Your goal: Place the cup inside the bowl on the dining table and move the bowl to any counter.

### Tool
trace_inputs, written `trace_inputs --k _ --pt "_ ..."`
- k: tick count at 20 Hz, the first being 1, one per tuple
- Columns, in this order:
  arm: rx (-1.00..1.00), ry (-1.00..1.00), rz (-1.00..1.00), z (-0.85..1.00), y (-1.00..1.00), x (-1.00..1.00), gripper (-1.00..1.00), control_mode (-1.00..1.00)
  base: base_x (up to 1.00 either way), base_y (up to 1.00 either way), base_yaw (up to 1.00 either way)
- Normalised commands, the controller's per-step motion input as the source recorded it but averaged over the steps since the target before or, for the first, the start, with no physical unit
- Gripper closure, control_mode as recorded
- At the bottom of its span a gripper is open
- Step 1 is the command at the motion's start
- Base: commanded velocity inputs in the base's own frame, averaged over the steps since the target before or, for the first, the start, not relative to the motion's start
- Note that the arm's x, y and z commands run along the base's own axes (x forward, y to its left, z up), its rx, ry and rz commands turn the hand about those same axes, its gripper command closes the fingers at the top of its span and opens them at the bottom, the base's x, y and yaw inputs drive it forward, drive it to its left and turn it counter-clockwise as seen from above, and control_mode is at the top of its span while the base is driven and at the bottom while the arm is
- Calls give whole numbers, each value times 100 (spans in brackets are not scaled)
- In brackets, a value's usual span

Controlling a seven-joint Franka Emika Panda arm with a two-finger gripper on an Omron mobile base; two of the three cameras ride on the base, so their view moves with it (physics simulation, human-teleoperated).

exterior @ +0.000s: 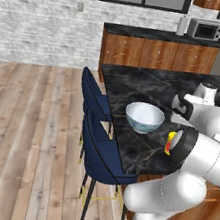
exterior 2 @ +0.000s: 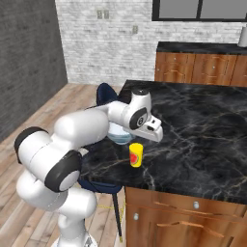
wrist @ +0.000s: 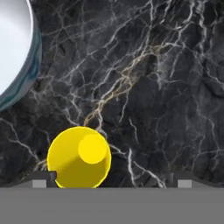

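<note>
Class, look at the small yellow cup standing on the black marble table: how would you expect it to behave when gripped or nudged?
The cup looks small and rigid, so probably light. It stands upright and narrow, so a sideways nudge might tip it. Its round wall could then roll on the smooth dining table.

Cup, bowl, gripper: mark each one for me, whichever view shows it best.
cup point(exterior 2: 136, 155): right base view, on its yellow side wall by the red patch.
bowl point(exterior: 144, 117): left base view, on its white inner wall.
gripper point(wrist: 111, 181): hand view, midway between the fingertips.
</note>
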Motion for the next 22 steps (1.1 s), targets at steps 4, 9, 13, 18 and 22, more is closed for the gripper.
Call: trace_inputs --k 4,9,13,18,22 --pt "0 4 0 -27 -7 18 -100 -100 0 0 0" --pt "0 5 0 -30 -10 11 -100 -100 0 0 0" --pt "1 5 0 -20 0 15 -100 -100 0 0 0" --pt "5 8 0 -12 0 7 -100 -100 0 0 0" --pt "8 8 0 -10 0 8 -100 -100 0 0 0"
